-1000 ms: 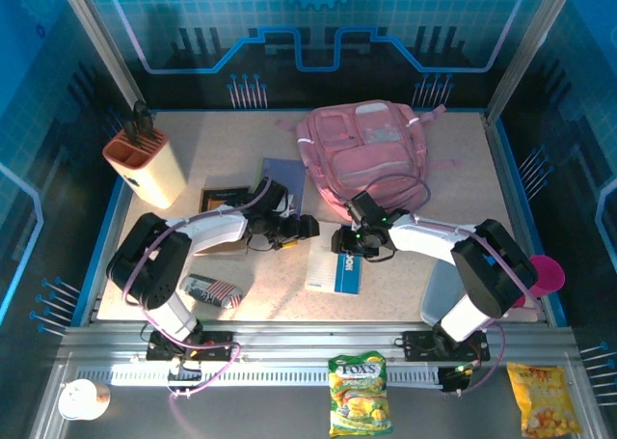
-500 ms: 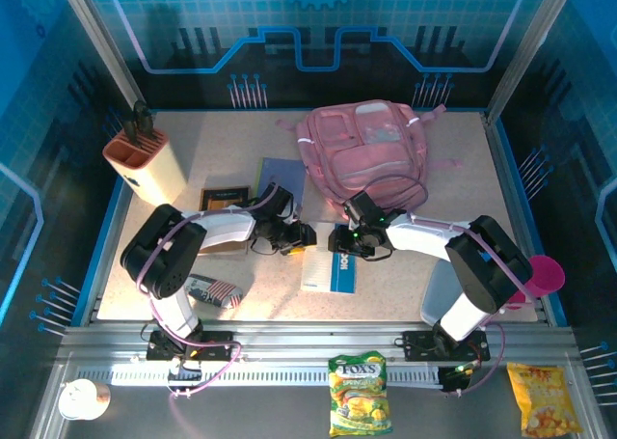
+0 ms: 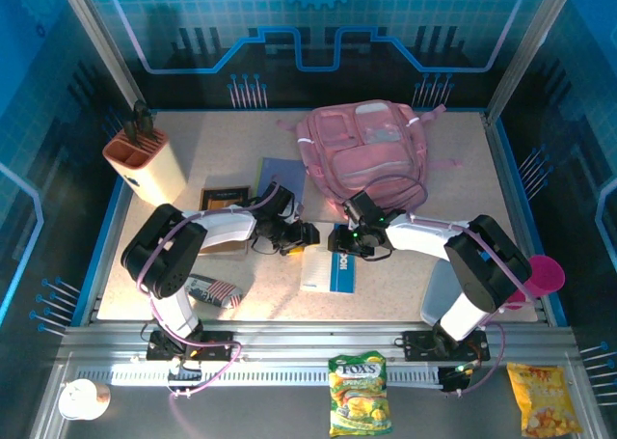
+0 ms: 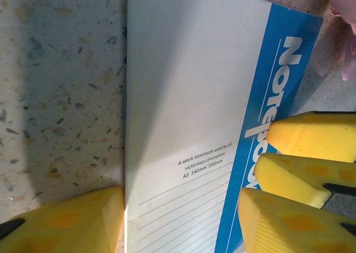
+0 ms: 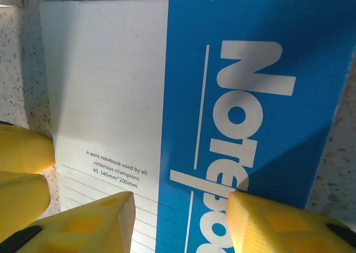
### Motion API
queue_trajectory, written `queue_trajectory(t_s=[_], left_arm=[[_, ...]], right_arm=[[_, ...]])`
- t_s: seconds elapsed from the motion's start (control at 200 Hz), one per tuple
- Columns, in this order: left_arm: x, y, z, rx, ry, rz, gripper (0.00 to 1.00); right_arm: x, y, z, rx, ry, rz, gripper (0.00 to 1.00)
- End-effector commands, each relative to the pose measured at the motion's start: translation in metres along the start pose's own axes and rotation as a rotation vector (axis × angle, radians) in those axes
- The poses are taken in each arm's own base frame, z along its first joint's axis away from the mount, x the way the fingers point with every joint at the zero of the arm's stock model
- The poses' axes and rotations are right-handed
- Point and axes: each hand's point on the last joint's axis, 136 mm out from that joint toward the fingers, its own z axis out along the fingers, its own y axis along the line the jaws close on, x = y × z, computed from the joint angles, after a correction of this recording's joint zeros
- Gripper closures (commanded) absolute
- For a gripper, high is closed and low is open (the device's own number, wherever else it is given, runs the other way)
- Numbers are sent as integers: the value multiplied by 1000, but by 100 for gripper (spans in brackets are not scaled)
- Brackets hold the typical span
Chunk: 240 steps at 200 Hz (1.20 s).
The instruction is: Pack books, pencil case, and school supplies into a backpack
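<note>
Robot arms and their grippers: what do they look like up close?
The left arm and right arm have white links, black joints and a looping purple cable each. The left gripper and right gripper carry chunky yellow fingers.

Notebook white with blue band; backpack pink.

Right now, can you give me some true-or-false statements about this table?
The notebook lies flat on the table. True.
The backpack is blue. False: it is pink.
The left gripper and right gripper both hover over the notebook, jaws open. True.
The pencil case is inside the backpack. False: it lies on the table, front left.
</note>
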Motion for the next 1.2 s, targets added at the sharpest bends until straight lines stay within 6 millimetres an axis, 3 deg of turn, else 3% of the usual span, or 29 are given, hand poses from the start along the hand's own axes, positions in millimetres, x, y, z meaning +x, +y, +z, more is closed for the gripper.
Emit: queue_trajectory(t_s=[0.0, 0.19, 0.29, 0.51, 0.835, 0.91, 1.006, 1.196], left_arm=[[8, -17, 5, 92, 67, 32, 46], [6, -53, -18, 233, 27, 128, 53], [9, -59, -24, 276, 15, 134, 56], [9, -38, -8, 219, 31, 55, 63], [2, -34, -5, 172, 13, 46, 80], [-5, -29, -13, 135, -47, 47, 85], [-15, -24, -28, 112, -129, 48, 100], [-37, -14, -72, 114, -301, 22, 100]], right_arm=[[11, -14, 11, 34, 52, 36, 51], [12, -18, 10, 44, 53, 41, 53], [12, -21, 10, 49, 50, 47, 54], [13, -22, 12, 36, 49, 57, 56], [8, -19, 4, 2, 6, 49, 56], [3, -17, -2, -13, -25, 41, 56], [-6, -11, -14, -47, -87, 24, 55], [-29, 6, -46, -138, -231, 8, 51]])
